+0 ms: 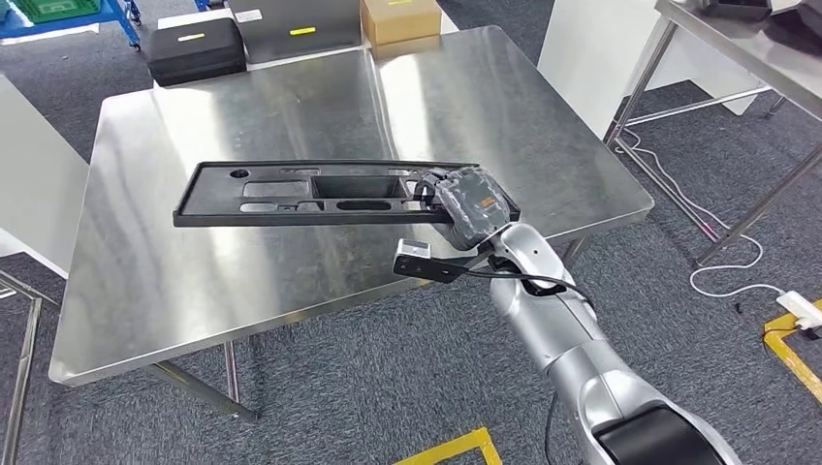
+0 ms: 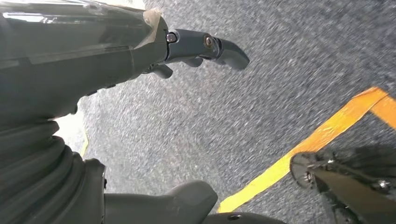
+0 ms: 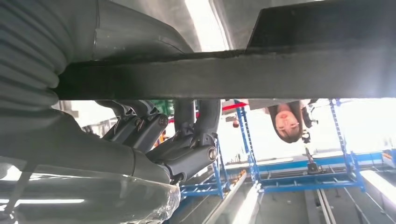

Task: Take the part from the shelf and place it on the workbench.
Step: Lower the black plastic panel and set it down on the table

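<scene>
Black part (image 1: 320, 194) hangs level over the steel workbench (image 1: 194, 291), apparently not yet set down — right hand (image 1: 465, 205) grips its near end, fingers (image 3: 187, 154) wrapped around the edge, likely for a flat placement. Left hand (image 2: 140, 42) hangs over floor — fingers apart, holding nothing.
</scene>
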You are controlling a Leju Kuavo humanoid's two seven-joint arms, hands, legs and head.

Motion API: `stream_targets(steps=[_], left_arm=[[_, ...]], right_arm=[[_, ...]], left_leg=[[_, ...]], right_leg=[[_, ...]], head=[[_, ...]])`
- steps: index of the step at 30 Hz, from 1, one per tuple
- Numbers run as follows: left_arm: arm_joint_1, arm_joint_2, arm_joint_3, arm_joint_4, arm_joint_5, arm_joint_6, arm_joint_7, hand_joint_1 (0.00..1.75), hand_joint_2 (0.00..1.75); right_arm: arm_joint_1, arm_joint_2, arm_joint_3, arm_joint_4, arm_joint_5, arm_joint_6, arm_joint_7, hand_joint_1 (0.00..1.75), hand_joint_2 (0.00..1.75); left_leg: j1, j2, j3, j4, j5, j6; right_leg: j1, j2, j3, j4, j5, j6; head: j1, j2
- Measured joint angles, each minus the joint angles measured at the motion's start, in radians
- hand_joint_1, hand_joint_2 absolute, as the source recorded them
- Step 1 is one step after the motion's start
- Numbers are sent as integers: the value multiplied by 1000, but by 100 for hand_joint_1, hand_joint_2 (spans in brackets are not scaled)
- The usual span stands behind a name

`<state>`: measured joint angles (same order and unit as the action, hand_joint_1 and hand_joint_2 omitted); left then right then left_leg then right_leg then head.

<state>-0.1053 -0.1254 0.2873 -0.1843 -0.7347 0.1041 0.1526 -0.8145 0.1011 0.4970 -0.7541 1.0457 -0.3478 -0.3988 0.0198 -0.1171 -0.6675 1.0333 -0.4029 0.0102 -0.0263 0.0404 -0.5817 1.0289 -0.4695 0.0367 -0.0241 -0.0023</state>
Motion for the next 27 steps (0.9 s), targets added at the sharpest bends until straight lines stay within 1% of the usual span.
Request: stream_targets(steps=[1,2,3,4,5,6,7,8,9,10,11,12,13,14,15,16,17,18,19,20,21,22,23,25,26,27], left_arm=[[1,1,0,0,0,0,0,0,175],[1,1,0,0,0,0,0,0,175],[0,1,0,0,-1,0,0,0,175],[-1,1,0,0,-2,0,0,0,175],[-1,1,0,0,-4,0,-2,0,175],[0,1,0,0,-7,1,-8,0,175],[1,1,0,0,-12,2,-15,0,175],[2,2,0,0,-16,2,-24,0,175],[1,3,0,0,-18,2,-31,0,175],[0,3,0,0,-19,3,-35,0,175],[-2,4,0,0,-19,3,-40,0,175],[-4,4,0,0,-19,5,-46,0,175],[-5,4,1,0,-17,8,-59,0,175],[-5,4,3,0,-10,11,-80,0,175],[-4,4,6,0,-2,14,-109,0,175],[-5,3,12,0,9,17,-146,0,175],[-8,2,19,-1,24,16,-191,0,175],[-11,0,27,-1,39,12,-244,0,175],[-14,-3,37,-2,55,7,-300,0,175],[-17,-6,47,-3,68,1,-358,0,175],[-18,-9,56,-3,76,0,-418,0,175],[-17,-12,63,-4,80,7,-473,0,175],[-15,-16,69,-4,83,24,-531,0,175],[-13,-23,83,-5,92,65,-626,0,175],[-13,-26,90,-5,95,80,-658,0,175],[-14,-28,96,-5,97,88,-677,0,175]], right_arm=[[-2,6,3,2,0,0,1,173,175],[-3,10,6,5,0,0,1,173,175],[-5,12,7,8,0,-1,2,173,175],[-6,13,8,12,-1,-1,3,173,175],[-6,12,8,17,-1,-2,4,173,175],[-6,11,8,22,-2,-3,5,173,175],[-6,11,9,26,-2,-4,5,173,175],[-7,11,9,30,-3,-6,5,173,175],[-8,11,10,33,-4,-8,5,173,175],[-10,11,11,34,-4,-10,4,173,175],[-12,11,12,36,-4,-12,4,173,175],[-15,10,12,37,-4,-13,4,173,175],[-17,10,13,38,-1,-14,5,173,175],[-18,9,13,39,5,-17,10,173,175],[-18,8,14,39,17,-24,21,173,175],[-19,4,16,40,39,-37,41,173,175],[-21,-3,17,40,68,-56,69,173,175],[-24,-15,19,42,102,-78,104,173,175],[-28,-31,21,45,135,-99,141,173,175],[-32,-51,20,52,161,-114,175,173,175],[-37,-73,14,61,179,-123,202,173,175],[-44,-95,5,73,190,-130,217,173,175],[-53,-117,-7,87,198,-138,225,173,175],[-78,-160,-39,120,210,-161,234,173,175],[-91,-178,-56,138,214,-175,239,173,175],[-103,-194,-74,158,218,-187,245,173,175]], left_leg=[[-1,22,-8,15,-11,-4],[-2,50,-24,50,-33,-7],[-2,80,-49,105,-64,-9],[-2,99,-79,171,-96,-12],[0,106,-106,231,-120,-14],[0,109,-121,265,-130,-15],[0,112,-117,263,-121,-15],[0,118,-93,224,-98,-13],[-1,133,-54,157,-68,-9],[-5,153,-17,92,-48,-4],[-9,168,10,44,-35,1],[-14,177,23,17,-32,6],[-18,176,24,12,-35,9],[-18,165,23,9,-32,14],[-15,158,25,5,-29,19],[-13,151,27,0,-25,25],[-10,145,29,-5,-21,32],[-7,137,29,-7,-18,37],[-8,129,29,-8,-17,40],[-7,119,28,-8,-16,42],[-7,109,28,-8,-16,43],[-7,100,28,-7,-16,43],[-7,92,28,-7,-15,43],[-8,83,27,-3,-16,40],[-10,80,26,-1,-17,36],[-12,79,23,2,-18,33]], right_leg=[[-2,-10,1,-2,3,-9],[-2,-20,1,-4,4,-19],[1,-32,2,-4,4,-27],[4,-44,2,-4,3,-33],[8,-58,2,-4,2,-36],[10,-70,2,-4,1,-38],[12,-83,2,-4,1,-38],[14,-94,2,-4,0,-38],[15,-104,4,-4,-1,-38],[19,-114,4,-4,-2,-38],[24,-121,4,-4,-3,-36],[28,-129,4,-4,-4,-34],[31,-136,4,-5,-6,-31],[31,-143,6,-6,-6,-27],[31,-141,4,-5,-9,-23],[29,-125,0,7,-18,-19],[28,-103,-15,38,-35,-17],[24,-77,-40,90,-60,-17],[21,-58,-70,157,-88,-18],[20,-50,-103,225,-112,-18],[18,-48,-125,270,-123,-15],[17,-47,-132,278,-118,-8],[15,-46,-119,247,-98,0],[9,-46,-58,105,-37,17],[7,-45,-31,45,-13,18],[6,-44,-14,7,1,17]], head=[[-2,0],[-5,0],[-8,0],[-10,0],[-10,0],[-10,0],[-11,0],[-10,0],[-11,0],[-11,0],[-10,0],[-10,0],[-9,0],[-8,0],[-8,0],[-7,0],[-7,0],[-6,0],[-6,0],[-6,0],[-5,0],[-5,0],[-5,0],[-4,0],[-4,0],[-4,0]])
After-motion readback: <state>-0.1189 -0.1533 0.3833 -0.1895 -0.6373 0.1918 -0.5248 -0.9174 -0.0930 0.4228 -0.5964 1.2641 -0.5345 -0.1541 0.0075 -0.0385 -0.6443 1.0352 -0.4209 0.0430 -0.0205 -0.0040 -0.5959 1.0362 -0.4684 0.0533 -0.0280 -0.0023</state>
